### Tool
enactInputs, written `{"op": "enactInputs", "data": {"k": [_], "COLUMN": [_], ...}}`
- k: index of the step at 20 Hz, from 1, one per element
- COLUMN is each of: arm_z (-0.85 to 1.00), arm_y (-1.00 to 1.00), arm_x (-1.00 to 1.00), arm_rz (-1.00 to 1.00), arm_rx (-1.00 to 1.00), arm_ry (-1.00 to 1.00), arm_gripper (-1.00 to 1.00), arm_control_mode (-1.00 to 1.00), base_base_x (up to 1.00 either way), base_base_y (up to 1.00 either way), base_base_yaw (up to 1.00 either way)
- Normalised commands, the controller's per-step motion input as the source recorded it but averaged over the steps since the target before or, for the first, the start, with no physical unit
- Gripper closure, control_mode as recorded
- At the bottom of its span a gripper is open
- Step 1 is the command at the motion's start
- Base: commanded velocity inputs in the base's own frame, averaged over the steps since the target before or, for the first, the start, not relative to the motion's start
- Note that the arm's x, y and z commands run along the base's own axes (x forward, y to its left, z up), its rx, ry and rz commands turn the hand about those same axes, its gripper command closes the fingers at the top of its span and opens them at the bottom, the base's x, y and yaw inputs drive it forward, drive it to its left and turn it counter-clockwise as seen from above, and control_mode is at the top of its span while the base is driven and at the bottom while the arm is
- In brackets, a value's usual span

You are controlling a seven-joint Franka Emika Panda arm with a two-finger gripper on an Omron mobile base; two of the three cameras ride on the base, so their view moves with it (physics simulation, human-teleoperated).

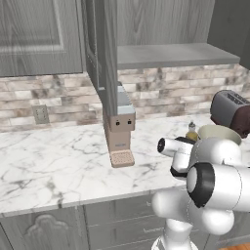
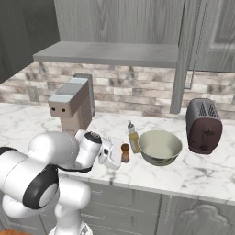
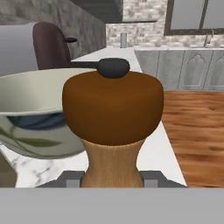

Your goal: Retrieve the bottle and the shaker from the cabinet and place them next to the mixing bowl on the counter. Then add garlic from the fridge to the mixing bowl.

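Second step in hand: the claw, clamped on the shaker, holds it at the worktop's front edge just beside the bottle and bowl; next, seemingly, release, then the fridge garlic.

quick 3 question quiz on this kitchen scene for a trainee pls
1. True or false: the gripper is shut on the shaker.
2. What stands right of the mixing bowl in the right base view? A) toaster B) kettle C) fridge
3. Which task item stands between the shaker and the bowl?

Key:
1. True; the hand view shows the shaker's waist between the fingertips.
2. A, the toaster.
3. The bottle.
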Motion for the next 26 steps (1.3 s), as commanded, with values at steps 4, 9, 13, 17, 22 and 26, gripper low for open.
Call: {"op": "enactInputs", "data": {"k": [4,9,13,17,22,26], "arm_z": [-0.03,-0.09,-0.28,-0.23,-0.14,-0.22], "arm_y": [-0.18,-0.21,-0.10,0.01,0.14,0.17], "arm_x": [0.00,0.00,0.00,0.00,0.00,0.00], "arm_rz": [-0.02,-0.03,-0.02,0.00,0.00,0.00], "arm_rx": [-0.05,-0.06,-0.04,-0.03,-0.01,-0.01], "arm_ry": [0.00,0.00,0.00,0.00,0.00,0.00], "arm_gripper": [1.00,1.00,1.00,1.00,1.00,1.00], "arm_control_mode": [-1.00,-1.00,-1.00,-1.00,-1.00,-1.00], "base_base_x": [0.00,0.00,0.00,0.00,0.00,0.00], "base_base_y": [0.00,0.00,0.00,0.00,0.00,0.00], "base_base_yaw": [0.00,0.00,0.00,0.00,0.00,0.00]}}
